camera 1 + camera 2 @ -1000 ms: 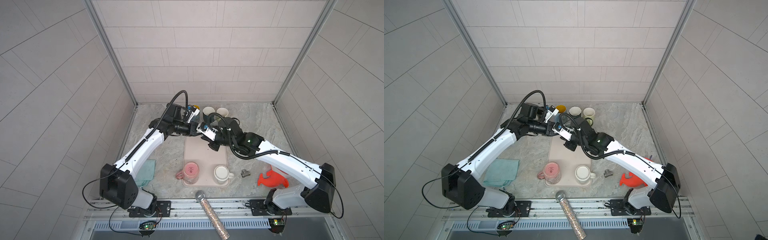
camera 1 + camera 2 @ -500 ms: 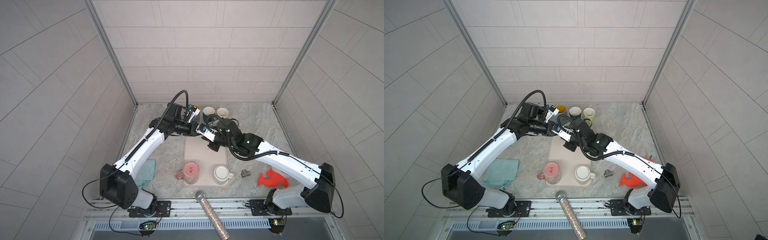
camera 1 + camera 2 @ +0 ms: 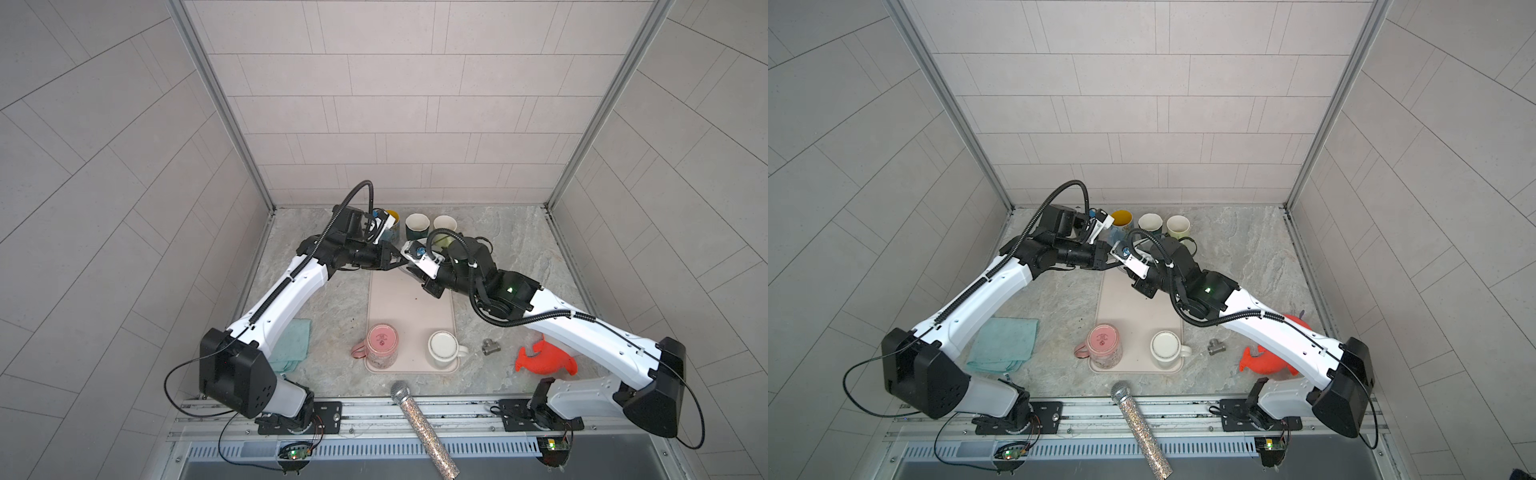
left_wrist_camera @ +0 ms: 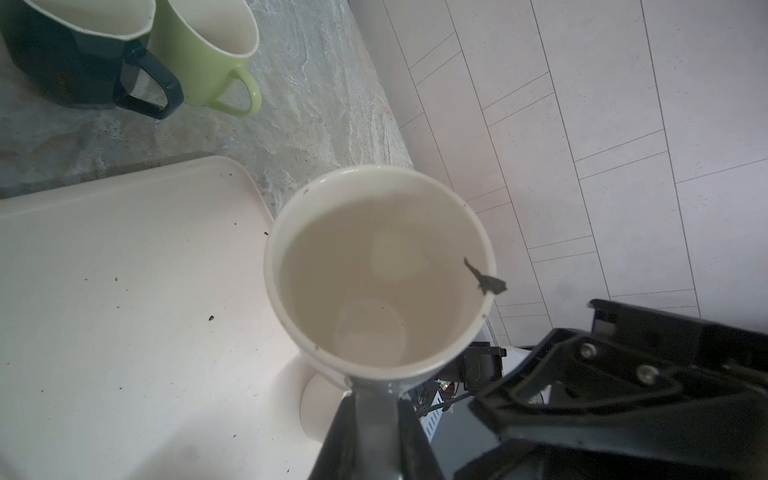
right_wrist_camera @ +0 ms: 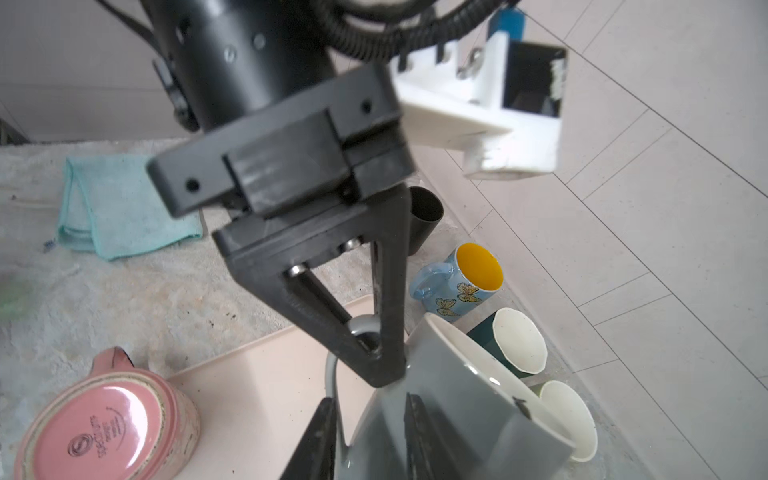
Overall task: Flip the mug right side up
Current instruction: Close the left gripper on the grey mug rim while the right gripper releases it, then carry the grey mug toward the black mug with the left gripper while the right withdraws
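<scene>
Mid-frame in both top views, the arms meet over the far end of the tray (image 3: 409, 320). The left gripper (image 5: 371, 353) is clamped on the handle of the grey mug (image 5: 457, 415) — mug tilted, mouth showing. The right gripper (image 5: 370, 419) is open beside the mug.

Grey mug (image 5: 457, 419) at black left gripper (image 5: 376, 365) tips: cream inside. Near it, blue mug (image 5: 446, 293) w/ yellow butterflies & yellow interior. Pink mug (image 5: 104, 424) well apart.
</scene>
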`<action>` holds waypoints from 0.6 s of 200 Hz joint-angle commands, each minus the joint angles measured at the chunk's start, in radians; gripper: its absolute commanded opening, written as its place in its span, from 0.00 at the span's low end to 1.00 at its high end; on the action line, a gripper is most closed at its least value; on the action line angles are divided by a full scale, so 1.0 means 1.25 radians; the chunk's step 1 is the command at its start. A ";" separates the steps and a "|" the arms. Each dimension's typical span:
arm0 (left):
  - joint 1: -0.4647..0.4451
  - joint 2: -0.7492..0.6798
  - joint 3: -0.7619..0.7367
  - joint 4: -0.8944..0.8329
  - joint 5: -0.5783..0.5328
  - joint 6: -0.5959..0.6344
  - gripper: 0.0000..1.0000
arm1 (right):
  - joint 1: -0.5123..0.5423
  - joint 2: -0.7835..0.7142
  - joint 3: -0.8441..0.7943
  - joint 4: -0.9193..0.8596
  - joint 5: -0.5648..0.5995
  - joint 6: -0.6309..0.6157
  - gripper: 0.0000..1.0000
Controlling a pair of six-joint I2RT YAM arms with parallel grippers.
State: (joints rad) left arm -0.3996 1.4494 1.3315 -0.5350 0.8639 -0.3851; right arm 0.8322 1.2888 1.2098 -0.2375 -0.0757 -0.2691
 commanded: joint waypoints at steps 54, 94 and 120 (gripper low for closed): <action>0.018 0.000 0.083 -0.027 -0.202 0.053 0.00 | 0.000 -0.086 -0.060 0.007 0.058 0.011 0.36; 0.063 -0.025 0.033 -0.020 -0.427 0.053 0.00 | -0.003 -0.143 -0.101 0.004 0.101 0.018 0.36; 0.113 -0.044 -0.026 0.024 -0.528 0.032 0.00 | -0.007 -0.164 -0.120 0.002 0.116 0.026 0.36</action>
State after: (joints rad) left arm -0.3054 1.4521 1.3472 -0.5808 0.3866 -0.3401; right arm 0.8299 1.1114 1.0767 -0.2363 0.0292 -0.2531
